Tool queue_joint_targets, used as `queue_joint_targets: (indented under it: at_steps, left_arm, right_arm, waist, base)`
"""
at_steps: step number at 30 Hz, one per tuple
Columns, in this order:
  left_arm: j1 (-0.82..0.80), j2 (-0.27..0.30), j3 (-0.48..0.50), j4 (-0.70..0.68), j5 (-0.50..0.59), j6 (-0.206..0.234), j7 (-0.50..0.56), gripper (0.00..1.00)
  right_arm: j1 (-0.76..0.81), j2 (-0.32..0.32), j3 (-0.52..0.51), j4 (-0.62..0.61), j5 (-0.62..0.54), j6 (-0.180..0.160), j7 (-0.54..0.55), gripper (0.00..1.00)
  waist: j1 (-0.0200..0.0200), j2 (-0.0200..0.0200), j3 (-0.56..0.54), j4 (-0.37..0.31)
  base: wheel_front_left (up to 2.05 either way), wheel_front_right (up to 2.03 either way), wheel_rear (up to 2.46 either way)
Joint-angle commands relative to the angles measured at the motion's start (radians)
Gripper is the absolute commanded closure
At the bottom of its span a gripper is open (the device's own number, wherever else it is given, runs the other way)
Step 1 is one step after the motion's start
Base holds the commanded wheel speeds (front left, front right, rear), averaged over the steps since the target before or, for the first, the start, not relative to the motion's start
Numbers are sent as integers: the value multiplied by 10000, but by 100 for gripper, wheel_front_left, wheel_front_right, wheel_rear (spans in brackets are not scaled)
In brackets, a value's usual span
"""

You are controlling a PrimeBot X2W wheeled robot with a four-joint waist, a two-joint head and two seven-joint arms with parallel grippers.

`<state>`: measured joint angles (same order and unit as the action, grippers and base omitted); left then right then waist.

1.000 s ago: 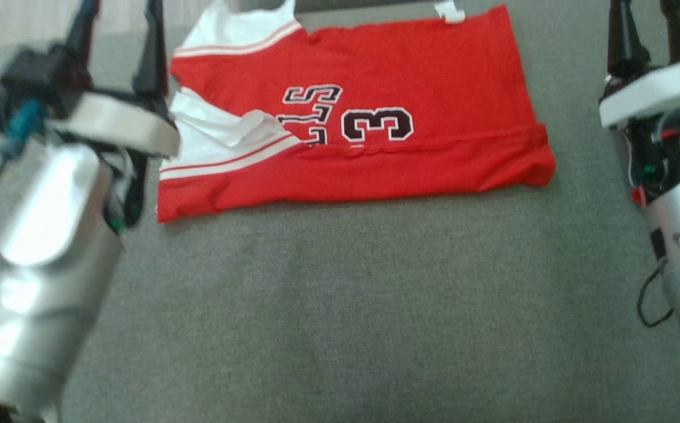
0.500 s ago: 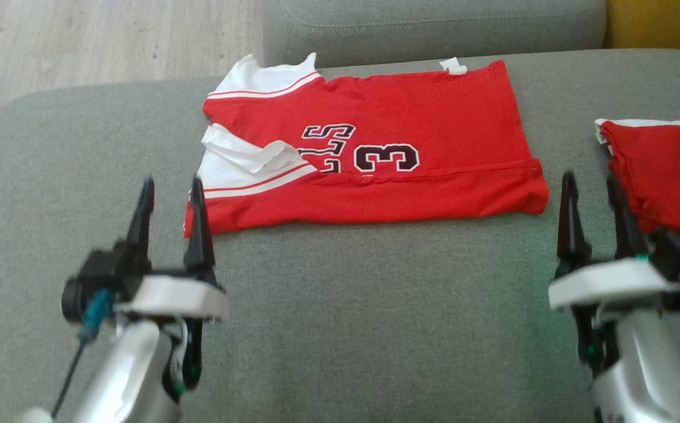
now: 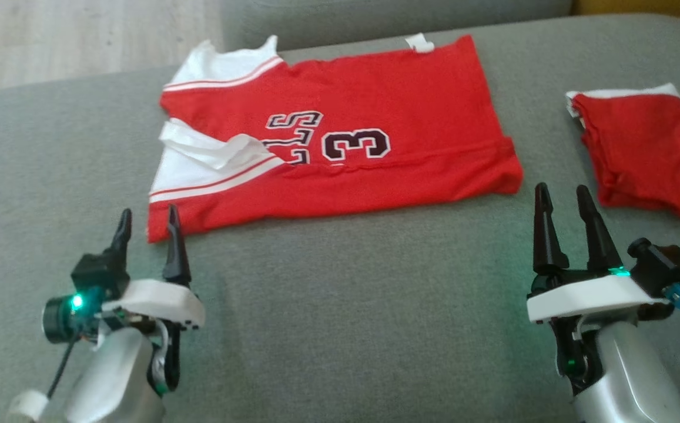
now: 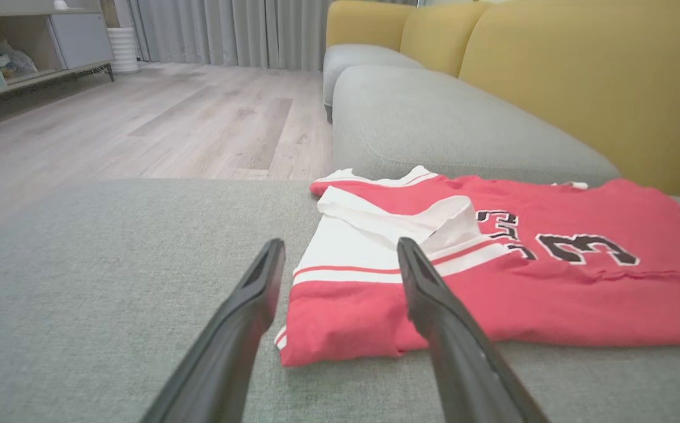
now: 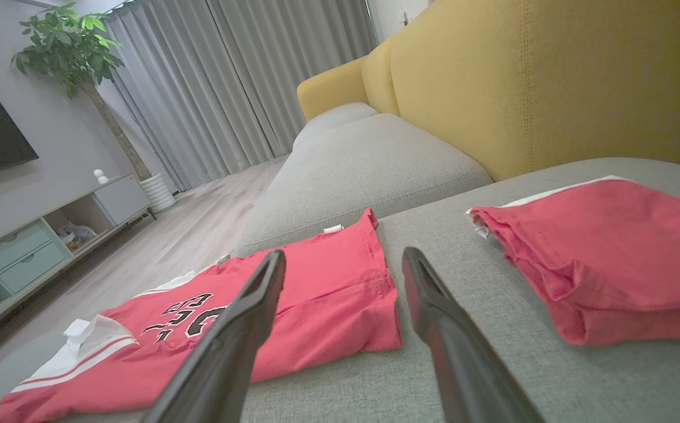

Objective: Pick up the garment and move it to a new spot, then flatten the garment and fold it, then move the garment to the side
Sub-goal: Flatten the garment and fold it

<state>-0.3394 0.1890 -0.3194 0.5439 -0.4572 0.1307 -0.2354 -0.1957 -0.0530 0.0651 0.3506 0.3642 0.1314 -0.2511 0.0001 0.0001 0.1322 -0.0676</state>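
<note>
Claws drawn back, left claw (image 3: 147, 212) wide, beside corner of red jersey (image 3: 375, 100), right claw (image 3: 562, 189) wide, empty, near its hem.

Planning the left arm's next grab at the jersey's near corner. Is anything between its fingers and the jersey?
Nothing visible does. The open left gripper sits right by the jersey, at its near corner, over bare grey cushion. The folded red garment lies apart, off to the right.

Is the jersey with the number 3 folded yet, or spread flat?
Partly folded. The jersey lies on the grey cushion with its near long edge turned over onto itself, hiding part of the lettering.
</note>
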Motion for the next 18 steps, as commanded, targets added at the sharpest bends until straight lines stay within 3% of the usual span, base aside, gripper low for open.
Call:
queue_joint_targets:
  at_steps: [1,9,18]
  left_arm:
    - [-608,277,418,29,-6,-41,50,0]
    - [-1572,624,672,1969,-248,26,745,0]
    - [-2048,727,461,3346,-349,-180,1647,0]
  right_arm:
    - [-388,26,305,-401,88,-7,-106,0]
    - [-544,27,619,-533,543,-7,-106,0]
    - [-729,27,785,-736,798,-7,-106,0]
  waist:
    - [-1,-1,260,-227]
    - [-1,-1,843,-695]
    - [-1,-1,1148,-909]
  base:
    - [0,0,0]
    - [0,0,0]
    - [0,0,0]
